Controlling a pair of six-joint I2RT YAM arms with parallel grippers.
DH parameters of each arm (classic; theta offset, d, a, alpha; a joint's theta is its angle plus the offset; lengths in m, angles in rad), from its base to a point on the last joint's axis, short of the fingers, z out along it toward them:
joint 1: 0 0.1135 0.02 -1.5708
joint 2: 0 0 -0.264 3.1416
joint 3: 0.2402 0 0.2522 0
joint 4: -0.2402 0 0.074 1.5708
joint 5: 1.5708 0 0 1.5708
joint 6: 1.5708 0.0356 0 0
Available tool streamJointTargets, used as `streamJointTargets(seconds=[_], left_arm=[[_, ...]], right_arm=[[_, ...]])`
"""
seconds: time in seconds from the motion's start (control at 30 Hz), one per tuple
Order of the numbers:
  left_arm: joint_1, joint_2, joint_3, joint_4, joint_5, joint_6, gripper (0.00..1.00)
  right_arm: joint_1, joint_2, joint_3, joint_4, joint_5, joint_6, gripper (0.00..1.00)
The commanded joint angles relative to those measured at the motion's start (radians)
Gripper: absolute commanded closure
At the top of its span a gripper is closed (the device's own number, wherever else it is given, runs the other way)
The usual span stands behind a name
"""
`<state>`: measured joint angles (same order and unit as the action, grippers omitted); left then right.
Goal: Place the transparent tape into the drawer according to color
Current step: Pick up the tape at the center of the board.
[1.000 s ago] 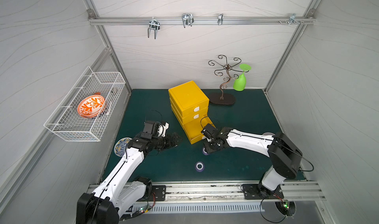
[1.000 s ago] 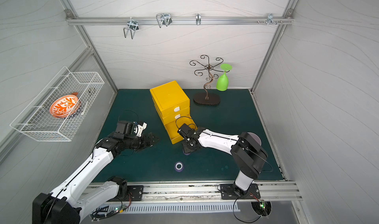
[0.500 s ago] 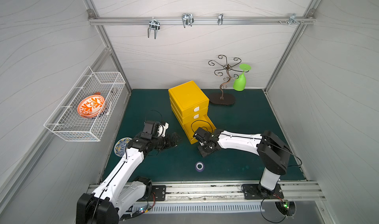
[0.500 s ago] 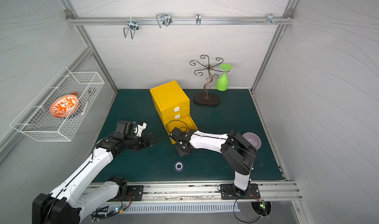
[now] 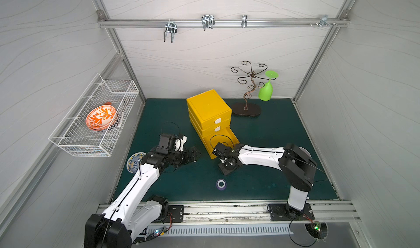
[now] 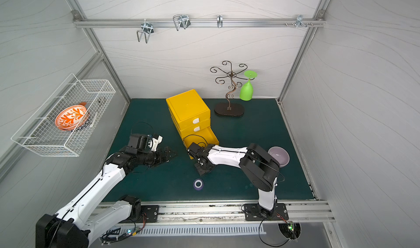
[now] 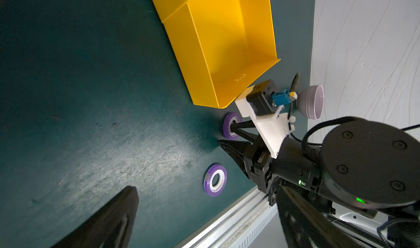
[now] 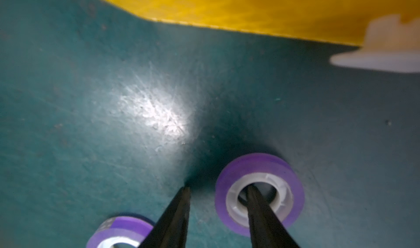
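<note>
Since the purple tape roll (image 8: pixel 261 165) lies flat on the green mat (image 8: pixel 68 122) just in front of the pulled-out bottom drawer (image 7: pixel 200 60), with one finger of the right gripper (image 8: pixel 218 189) down inside its white core and the other on the mat outside the ring, clear of its wall, the claw stands part open and grips nothing yet. The step in hand, as I judge it, is the pinch. To do it well the jaws should close squarely on the ring's wall, so the roll neither skids nor tips. The lift should then go straight up until the roll clears the drawer's front lip and its white tab handle (image 8: pixel 386 53). The drawer looks empty in the left wrist view, so a drop anywhere inside should serve. The second purple roll (image 5: pixel 221 188) lies flat nearer the front rail (image 5: pixel 227 212), not far from the outer finger, and a sideways sweep could knock it. The left gripper (image 5: pixel 197 154) hovers wide open and empty beside the yellow box (image 5: pixel 208 106), whose two upper drawers are shut, and there is free mat between the arms. A pale purple bowl (image 6: pixel 279 156) sits by the right arm's elbow, toward the side wall, out of the way.
</note>
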<state>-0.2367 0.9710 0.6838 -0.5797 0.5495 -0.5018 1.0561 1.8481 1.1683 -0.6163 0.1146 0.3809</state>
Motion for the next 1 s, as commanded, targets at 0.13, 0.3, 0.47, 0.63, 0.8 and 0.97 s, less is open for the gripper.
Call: streamJointTargets(seconds=[0.13,0.3,0.47,0.63,0.8,0.97], left_arm=[[-0.003,-0.001,0.005,0.001,-0.01,0.008,0.01],[-0.003,0.0,0.005,0.0,-0.01,0.009,0.01],[-0.003,-0.003,0.005,-0.002,-0.011,0.008,0.01],[-0.003,-0.003,0.006,-0.005,-0.014,0.008,0.01],[-0.003,-0.005,0.007,-0.006,-0.016,0.008,0.01],[-0.003,-0.006,0.01,-0.009,-0.019,0.008,0.01]], right_arm=[[0.003,0.079,0.025,-0.085,-0.013,-0.046,0.7],[0.012,0.095,0.028,-0.097,-0.007,-0.045,0.83],[0.016,0.105,0.025,-0.091,-0.005,-0.036,0.99],[0.016,0.086,0.018,-0.081,0.004,-0.03,1.0],[0.016,0.041,0.007,-0.07,0.023,-0.018,1.0],[0.016,-0.027,-0.002,-0.071,0.042,-0.001,1.0]])
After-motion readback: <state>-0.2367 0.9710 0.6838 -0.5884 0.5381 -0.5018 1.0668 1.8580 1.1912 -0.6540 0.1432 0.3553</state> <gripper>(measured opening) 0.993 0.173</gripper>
